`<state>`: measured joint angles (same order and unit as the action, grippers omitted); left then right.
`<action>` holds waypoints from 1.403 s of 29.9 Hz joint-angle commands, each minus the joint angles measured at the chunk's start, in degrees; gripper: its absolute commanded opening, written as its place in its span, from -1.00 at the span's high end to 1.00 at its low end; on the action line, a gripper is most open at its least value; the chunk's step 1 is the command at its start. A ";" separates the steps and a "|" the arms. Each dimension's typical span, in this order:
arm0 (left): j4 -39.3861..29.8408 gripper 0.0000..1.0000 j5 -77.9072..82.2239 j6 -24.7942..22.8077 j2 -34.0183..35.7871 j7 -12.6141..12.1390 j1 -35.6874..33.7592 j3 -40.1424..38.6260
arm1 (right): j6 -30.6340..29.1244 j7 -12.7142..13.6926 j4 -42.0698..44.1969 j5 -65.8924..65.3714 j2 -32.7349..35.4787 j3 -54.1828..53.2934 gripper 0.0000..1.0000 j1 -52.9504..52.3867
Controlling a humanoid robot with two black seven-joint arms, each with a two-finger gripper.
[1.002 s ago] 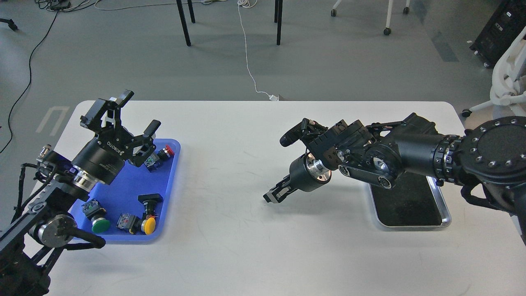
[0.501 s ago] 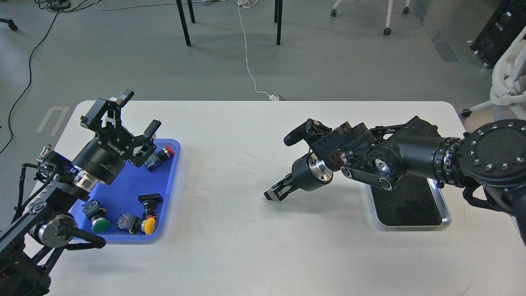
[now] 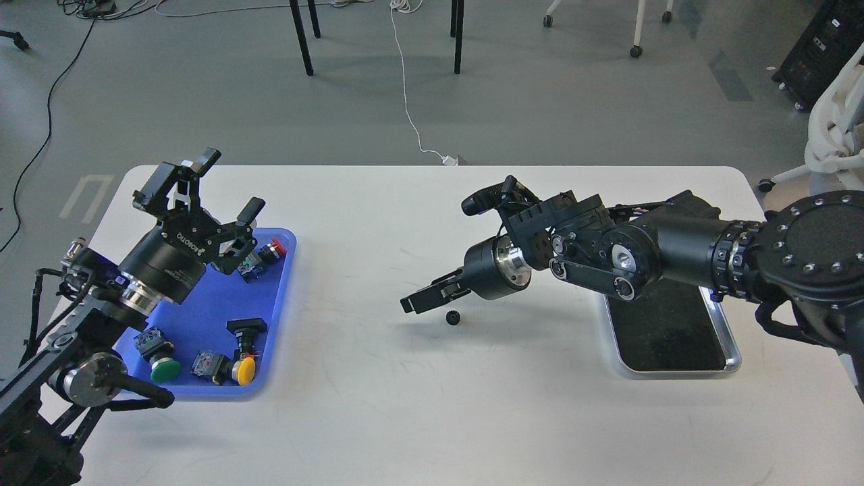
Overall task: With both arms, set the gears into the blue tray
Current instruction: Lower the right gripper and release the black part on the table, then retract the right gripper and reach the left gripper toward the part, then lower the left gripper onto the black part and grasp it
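Note:
One small black gear [image 3: 453, 317] lies free on the white table near the middle. Just above it and to its left hangs my right gripper [image 3: 422, 297], open, its fingers pointing left and down and touching nothing. The blue tray [image 3: 209, 304] sits at the left of the table. Over the tray's far end, my left gripper [image 3: 227, 183] is raised with its fingers spread wide open and empty. No gear shows inside the blue tray.
Several push-button switches with red, green and yellow caps lie in the blue tray. A silver-rimmed metal tray [image 3: 675, 337] with a black inside sits at the right, partly under my right arm. Chair legs and cables are on the floor beyond the table.
My right gripper has lifted off the table and moved left. The gear now lies uncovered on the table where the fingers were. The left arm has not moved.

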<state>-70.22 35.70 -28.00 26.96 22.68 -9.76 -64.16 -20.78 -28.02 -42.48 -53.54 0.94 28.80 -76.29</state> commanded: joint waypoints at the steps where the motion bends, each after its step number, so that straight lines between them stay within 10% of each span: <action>1: 0.00 -0.96 0.95 0.00 0.02 0.09 -0.35 -0.09 | -0.40 0.02 -0.59 4.92 6.07 -4.88 -0.94 0.70; 20: -1.93 -0.96 33.09 0.00 -4.02 5.32 -7.90 1.92 | -7.22 0.02 -2.00 47.72 26.56 -45.40 -0.93 29.70; 42: 5.96 -0.94 89.30 6.03 -10.17 5.32 -40.77 45.25 | -7.22 0.02 -10.52 51.52 38.34 -54.37 -0.96 46.76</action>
<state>-67.03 122.97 -22.11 18.54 28.03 -48.81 -21.82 -28.00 -28.01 -52.25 -2.02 37.78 -25.31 -30.56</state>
